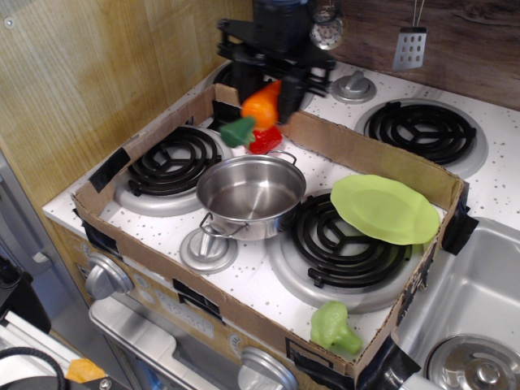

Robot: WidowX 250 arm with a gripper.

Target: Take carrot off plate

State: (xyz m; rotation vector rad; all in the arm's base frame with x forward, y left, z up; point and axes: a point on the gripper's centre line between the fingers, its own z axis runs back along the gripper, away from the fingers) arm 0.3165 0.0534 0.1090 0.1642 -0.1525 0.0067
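My gripper (272, 88) is at the back of the stove, above the far wall of the cardboard box, and is shut on the orange carrot (262, 106). The carrot hangs tilted in the air, its green top (237, 131) pointing down and left. It is over the red strawberry-like toy (265, 140). The lime-green plate (384, 209) lies empty on the front right burner, far to the right of the gripper.
A steel pot (250, 193) stands in the middle of the cardboard box (162, 268). A pale green broccoli toy (333, 327) lies at the box's front right corner. Coil burners (174, 161) surround them. A sink (471, 317) is at the right.
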